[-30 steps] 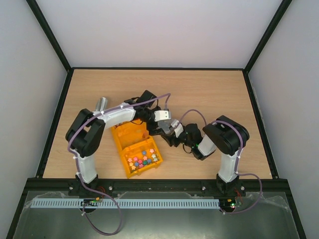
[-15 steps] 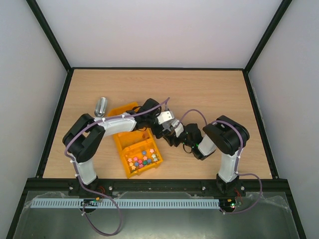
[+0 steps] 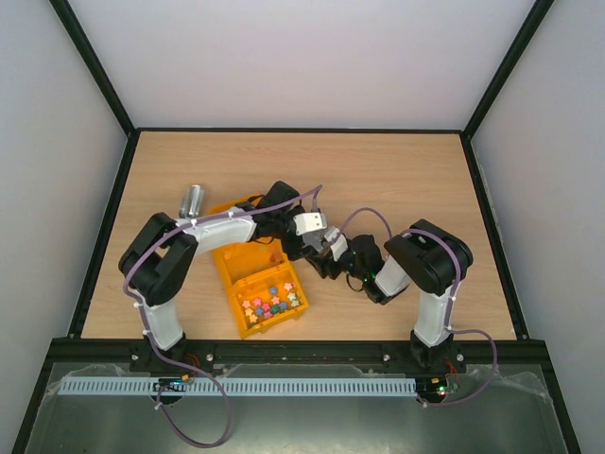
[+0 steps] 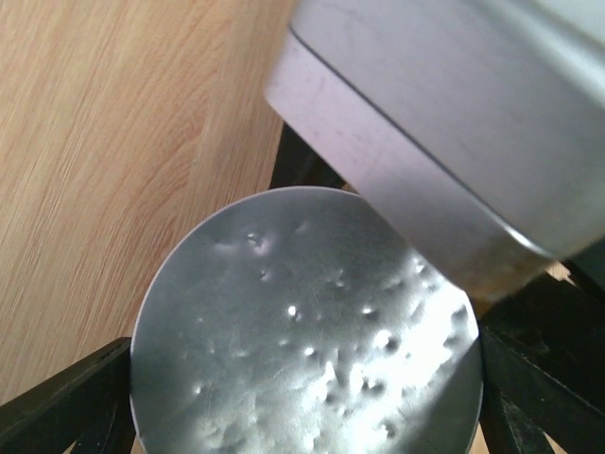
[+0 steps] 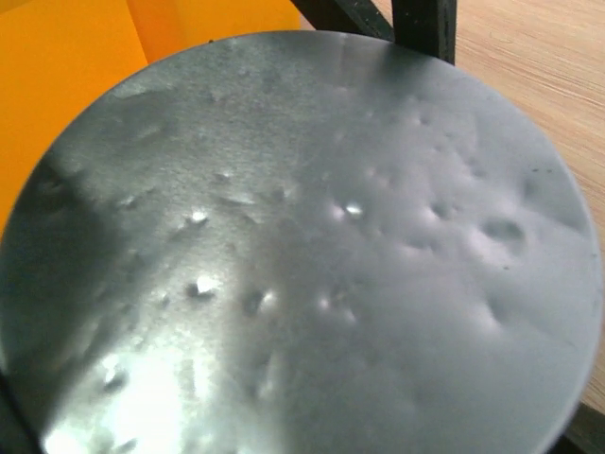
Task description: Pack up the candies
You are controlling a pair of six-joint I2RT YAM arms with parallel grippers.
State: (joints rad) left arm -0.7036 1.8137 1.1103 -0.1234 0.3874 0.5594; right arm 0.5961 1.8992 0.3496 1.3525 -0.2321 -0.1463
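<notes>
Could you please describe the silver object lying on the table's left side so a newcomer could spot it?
Start at the wooden table and look at its left half, just beyond the left arm and left of the orange box. There lies a small metal cylinder, the only shiny silver thing resting on bare wood beside orange plastic and black-and-white neighbours.

I could read no text, label, brand, number or sign in any view. Nothing legible stood on the candies point(image 3: 271, 303), on the orange box point(image 3: 248, 270), or on the dented metal disc point(image 4: 302, 331) that filled my wrist views.
</notes>
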